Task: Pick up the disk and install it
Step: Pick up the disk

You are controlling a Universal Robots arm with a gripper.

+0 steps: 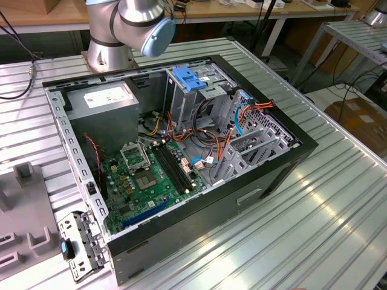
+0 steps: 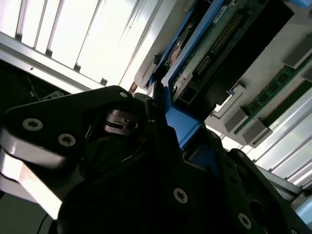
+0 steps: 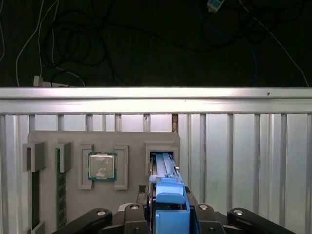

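The gripper (image 3: pixel 168 210) clamps the blue carrier of the disk (image 3: pixel 165 169) from both sides, with the disk edge-on at a slot of a grey holder plate (image 3: pixel 131 141). Other recesses of the plate hold a processor chip (image 3: pixel 102 166) and green memory modules (image 3: pixel 60 190). The plate lies on the ribbed aluminium bench (image 3: pixel 243 161). Beyond the bench, cables (image 3: pixel 73 39) trail over dark floor.

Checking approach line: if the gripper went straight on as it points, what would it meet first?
The disk, blue-framed, stands in a slot of the grey holder, already clamped between the gripper's fingers.
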